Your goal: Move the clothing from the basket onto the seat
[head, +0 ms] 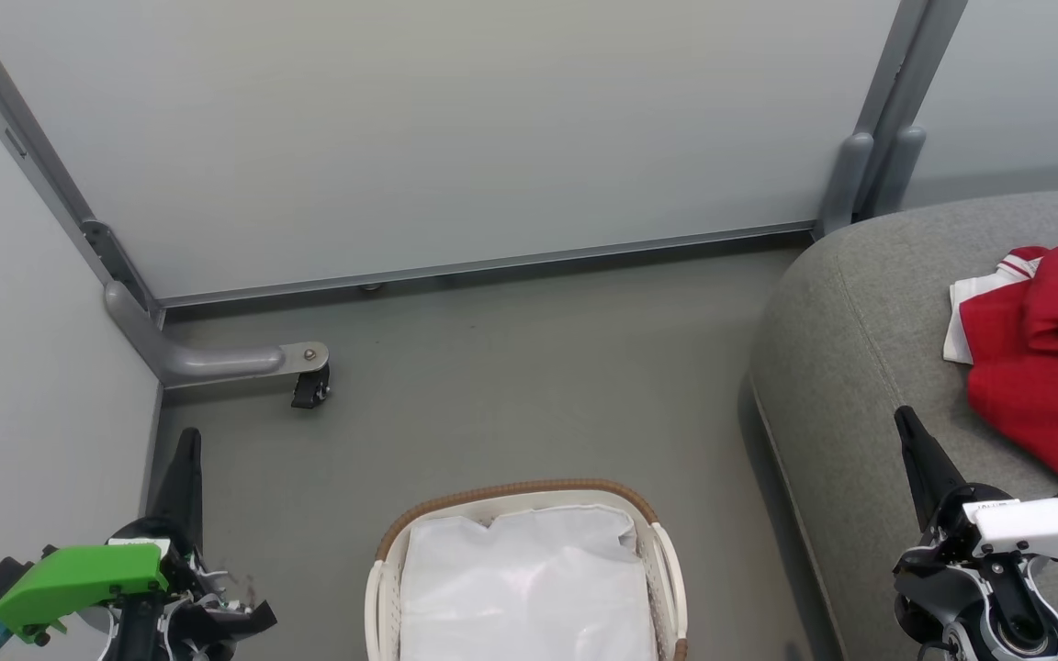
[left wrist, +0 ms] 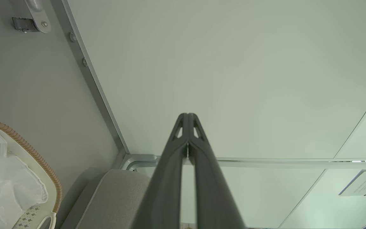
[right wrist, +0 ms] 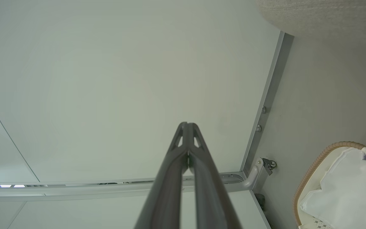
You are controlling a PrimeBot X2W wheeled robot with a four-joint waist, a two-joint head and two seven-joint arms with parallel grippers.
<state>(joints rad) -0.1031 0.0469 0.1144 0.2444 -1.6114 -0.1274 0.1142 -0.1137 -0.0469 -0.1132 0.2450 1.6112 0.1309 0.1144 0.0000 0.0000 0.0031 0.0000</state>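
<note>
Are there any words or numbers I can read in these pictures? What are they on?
Nothing here can be read.
Paper notice on the wall panel: rows of tiny print, too small to read.
White sticker on the right gripper: tiny marks, too blurred to read.
White label on the left gripper: too blurred to read.

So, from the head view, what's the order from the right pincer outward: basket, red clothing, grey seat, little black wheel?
1. Grey seat: the right pincer shows against it.
2. Red clothing: on the seat, to the right.
3. Basket: lower centre, to the left.
4. Black wheel: far left.
</note>
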